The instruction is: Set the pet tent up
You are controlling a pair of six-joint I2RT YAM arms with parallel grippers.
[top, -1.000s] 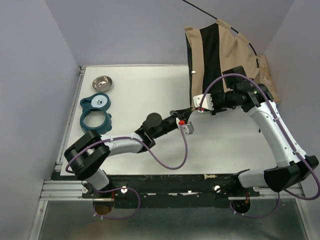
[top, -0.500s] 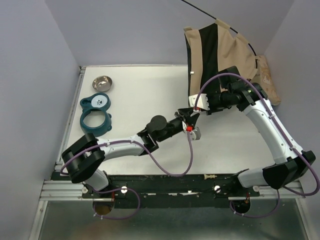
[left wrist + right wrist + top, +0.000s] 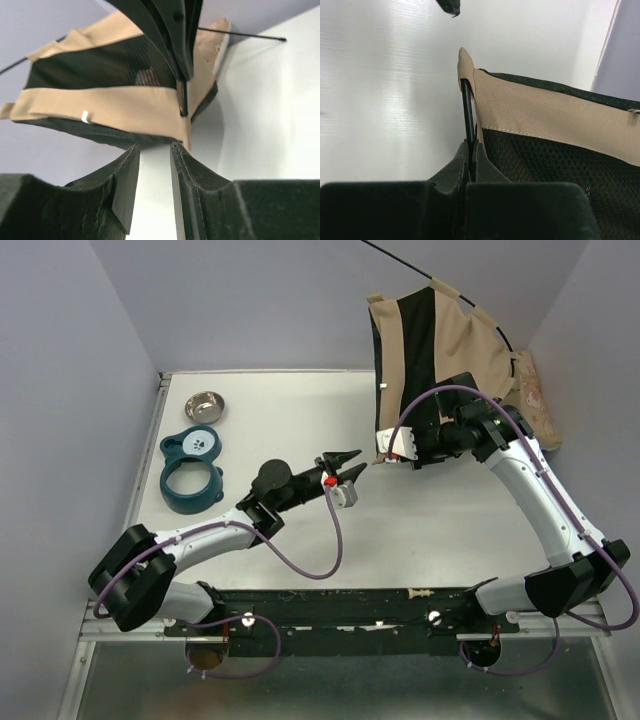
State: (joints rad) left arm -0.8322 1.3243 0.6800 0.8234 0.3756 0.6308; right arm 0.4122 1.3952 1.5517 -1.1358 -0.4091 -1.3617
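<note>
the pet tent point(image 3: 440, 345) sits in the far right corner of the desk point(image 3: 280, 420), against the walls point(image 3: 250, 300). its lower edge is hidden by the right arm, and a patterned cushion point(image 3: 533, 390) shows only partly behind it. the right fingers point(image 3: 456, 165) pinch a thin black pole point(image 3: 466, 107) at the tent's near corner. the left fingers point(image 3: 125, 175) are spread, holding nothing, apart from the tent. the desk is white and the walls pale violet.

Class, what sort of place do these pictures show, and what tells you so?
Probably a robot test cell: a left arm and right arm bolted to a rail, plain walls boxing in a white table, and a pet tent and steel bowl as props.
</note>
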